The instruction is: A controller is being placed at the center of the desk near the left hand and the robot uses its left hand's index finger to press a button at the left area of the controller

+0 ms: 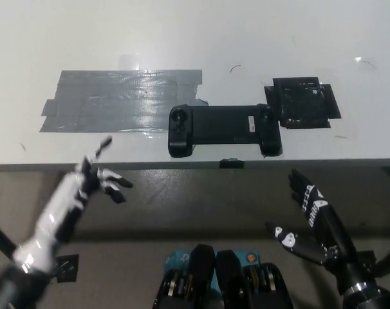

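A black controller (pixel 222 129) lies flat near the front edge of the white desk (pixel 201 38), long side left to right. A round stick sits on its left grip (pixel 179 120). My white left hand (pixel 97 176) hovers below and left of the controller, off the desk's front edge. Its fingers are apart, one stretched up toward the desk, and it holds nothing. My black right hand (pixel 309 212) rests low at the right, below the desk edge, fingers spread and empty.
A wide patch of grey tape (pixel 114 100) covers the desk left of the controller. A square of black tape (pixel 303 103) lies right of it. A small black tab (pixel 231 163) sits on the desk's front edge.
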Robot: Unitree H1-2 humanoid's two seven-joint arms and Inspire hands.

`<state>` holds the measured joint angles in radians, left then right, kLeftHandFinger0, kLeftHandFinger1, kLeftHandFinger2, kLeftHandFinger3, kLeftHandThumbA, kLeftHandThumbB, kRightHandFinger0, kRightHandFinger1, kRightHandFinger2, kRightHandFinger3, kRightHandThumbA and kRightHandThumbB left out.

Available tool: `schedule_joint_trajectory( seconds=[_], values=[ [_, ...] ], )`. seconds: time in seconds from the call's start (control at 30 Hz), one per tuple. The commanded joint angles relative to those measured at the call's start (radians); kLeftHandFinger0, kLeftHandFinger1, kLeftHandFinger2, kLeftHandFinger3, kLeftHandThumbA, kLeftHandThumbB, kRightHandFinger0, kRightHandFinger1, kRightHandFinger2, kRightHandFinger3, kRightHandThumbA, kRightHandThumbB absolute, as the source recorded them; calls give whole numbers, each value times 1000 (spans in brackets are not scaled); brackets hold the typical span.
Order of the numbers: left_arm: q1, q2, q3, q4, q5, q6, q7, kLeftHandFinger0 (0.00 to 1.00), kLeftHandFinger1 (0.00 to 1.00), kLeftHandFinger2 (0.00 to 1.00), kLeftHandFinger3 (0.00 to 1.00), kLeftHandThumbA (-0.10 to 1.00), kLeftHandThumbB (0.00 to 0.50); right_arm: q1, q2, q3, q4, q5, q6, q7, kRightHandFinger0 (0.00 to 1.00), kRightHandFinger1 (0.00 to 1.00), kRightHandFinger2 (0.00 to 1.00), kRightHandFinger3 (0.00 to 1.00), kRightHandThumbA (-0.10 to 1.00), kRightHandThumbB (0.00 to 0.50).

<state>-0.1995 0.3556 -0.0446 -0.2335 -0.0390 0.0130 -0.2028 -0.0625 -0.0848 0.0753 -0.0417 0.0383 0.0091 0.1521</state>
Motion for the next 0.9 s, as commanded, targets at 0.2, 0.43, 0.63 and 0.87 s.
schedule_joint_trajectory(
  seconds=[0.2, 0.43, 0.63, 0.87],
  values=[
    [-233, 94, -1, 23, -227, 304, -180, 0, 0, 5, 1000, 1000, 422, 28, -17, 14, -45, 3, -10, 23, 1000, 1000, 1000, 1000, 754, 216],
    [-380, 111, -76, 132, -212, 445, -262, 185, 111, 256, 1000, 1000, 405, 48, -26, 16, -59, 0, -2, 24, 1000, 1000, 1000, 1000, 737, 215],
    [-478, 128, -174, 262, -197, 457, -320, 106, 33, 257, 1000, 1000, 351, 67, -32, 14, -62, -1, -13, 24, 1000, 1000, 1000, 1000, 734, 210],
    [-519, 132, -236, 351, -119, 437, -340, 183, 0, 130, 1000, 1000, 342, 61, -37, 14, -67, -5, 0, 23, 1000, 1000, 1000, 1000, 739, 224]
  ],
)
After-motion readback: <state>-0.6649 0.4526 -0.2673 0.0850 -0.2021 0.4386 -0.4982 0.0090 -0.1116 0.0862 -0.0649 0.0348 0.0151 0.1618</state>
